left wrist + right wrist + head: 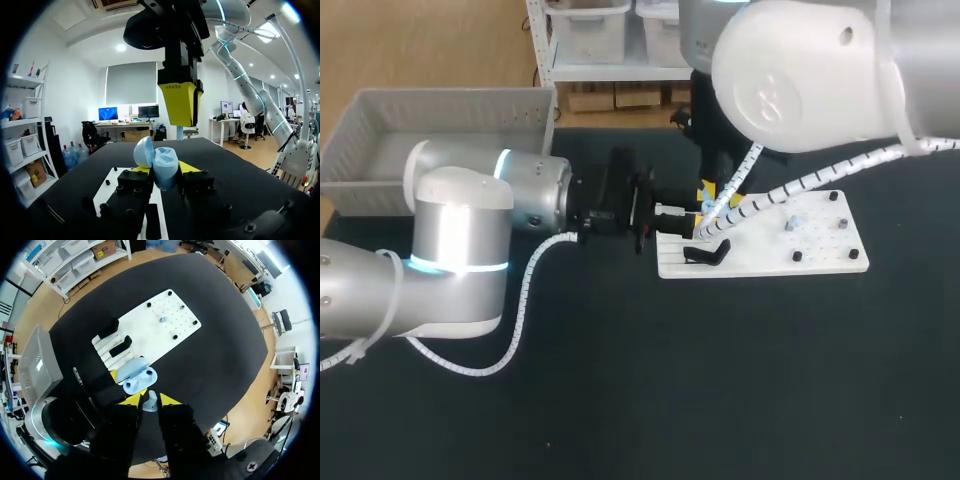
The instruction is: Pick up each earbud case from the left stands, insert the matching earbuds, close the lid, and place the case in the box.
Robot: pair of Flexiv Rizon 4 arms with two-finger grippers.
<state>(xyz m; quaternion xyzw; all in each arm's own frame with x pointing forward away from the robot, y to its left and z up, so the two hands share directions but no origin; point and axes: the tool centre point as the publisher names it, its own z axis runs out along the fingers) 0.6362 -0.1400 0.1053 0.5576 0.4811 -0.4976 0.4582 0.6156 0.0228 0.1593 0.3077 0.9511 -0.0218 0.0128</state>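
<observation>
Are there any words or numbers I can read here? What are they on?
Yellow finger above the case: a tiny dark print, too small to read.
Case, board, bin: no words or numbers show.

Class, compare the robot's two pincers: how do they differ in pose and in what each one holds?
The left pincer lies level; the right pincer points straight down. The left grips the open blue earbud case; the right grips one earbud above it. Both have yellow tips and are shut on something.
</observation>
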